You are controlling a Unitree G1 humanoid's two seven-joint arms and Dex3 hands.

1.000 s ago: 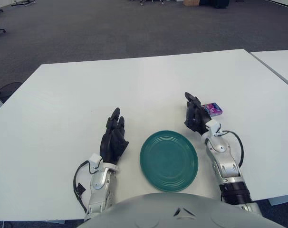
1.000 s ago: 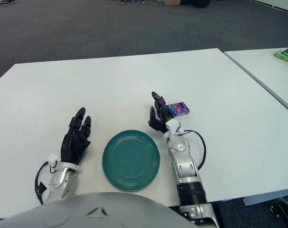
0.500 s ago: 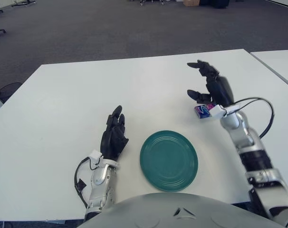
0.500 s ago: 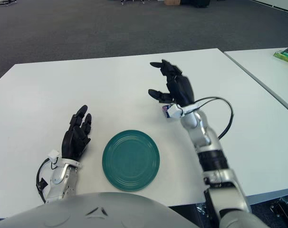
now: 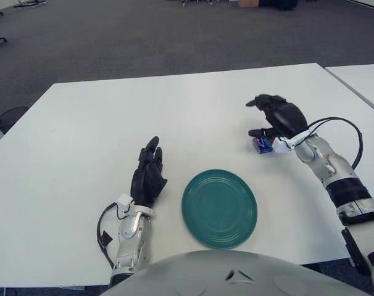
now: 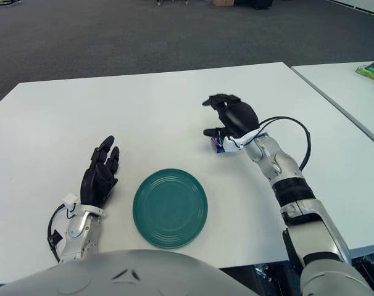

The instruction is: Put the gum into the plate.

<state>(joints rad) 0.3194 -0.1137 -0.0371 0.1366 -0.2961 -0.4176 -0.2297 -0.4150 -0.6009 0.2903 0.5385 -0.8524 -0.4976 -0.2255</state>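
The gum [image 5: 261, 145] is a small blue and purple pack lying on the white table [image 5: 113, 123], beyond and to the right of the green plate [image 5: 190, 191]. My right hand [image 5: 255, 118] arches over the pack from the right, fingers spread and curved above it, thumb close to its far side, not closed on it. The hand covers the pack's right part. It also shows in the right eye view [image 6: 217, 145]. The plate holds nothing. My left hand [image 5: 147, 176] hovers above the table left of the plate, fingers relaxed.
A second white table [image 5: 366, 80] stands to the right across a narrow gap, with a green object [image 6: 373, 71] on it. Grey carpet lies beyond the far edge. My right arm's black cable [image 5: 353, 132] loops above the table.
My right hand lifted from beside the plate, reached forward over the gum, and now hovers above it with fingers curving down. The gum now lies slightly further left. The left hand stayed put.
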